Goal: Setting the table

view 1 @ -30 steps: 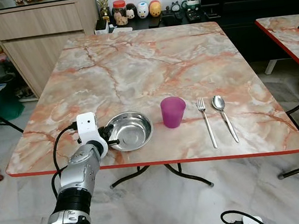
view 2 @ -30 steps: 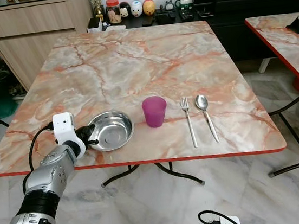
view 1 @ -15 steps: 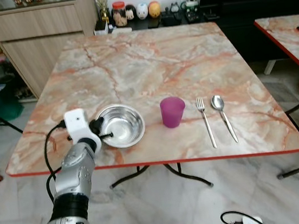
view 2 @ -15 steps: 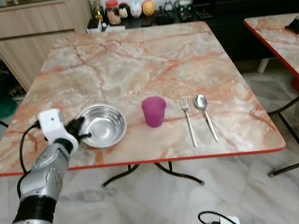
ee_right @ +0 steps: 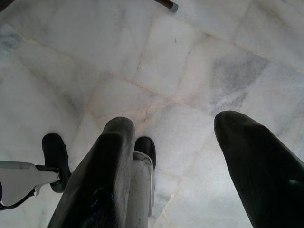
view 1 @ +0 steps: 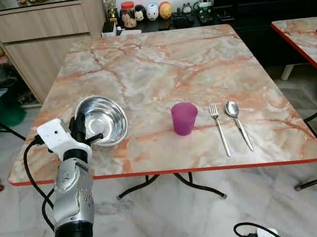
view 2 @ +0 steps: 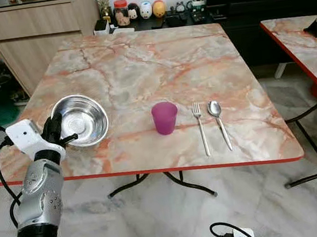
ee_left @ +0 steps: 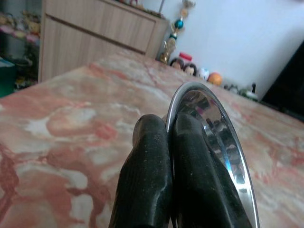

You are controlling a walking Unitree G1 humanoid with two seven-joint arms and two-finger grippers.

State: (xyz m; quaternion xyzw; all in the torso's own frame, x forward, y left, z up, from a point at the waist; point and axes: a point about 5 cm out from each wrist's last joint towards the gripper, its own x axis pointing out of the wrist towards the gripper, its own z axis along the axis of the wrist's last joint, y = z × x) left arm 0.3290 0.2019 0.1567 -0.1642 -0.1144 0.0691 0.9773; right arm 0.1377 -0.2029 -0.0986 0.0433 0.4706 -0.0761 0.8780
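A steel bowl (view 1: 102,119) is lifted and tilted above the marble table's (view 1: 158,66) near-left part, its hollow facing me. My left gripper (view 1: 83,134) is shut on the bowl's left rim; in the left wrist view both black fingers (ee_left: 152,175) pinch the rim of the bowl (ee_left: 223,142). A purple cup (view 1: 184,118) stands upright near the front edge, with a fork (view 1: 219,128) and a spoon (view 1: 238,122) lying side by side to its right. My right gripper (ee_right: 175,156) hangs open over the floor.
A wooden cabinet (view 1: 43,28) stands at the back left, and a dark shelf with jars and figurines (view 1: 145,11) lies behind the table. A second marble table (view 1: 310,36) is on the right. My right gripper's white camera mount is held over the floor.
My left gripper has lifted the bowl off the table and carried it left and farther back, tilting it up. Cup, fork and spoon have stayed put.
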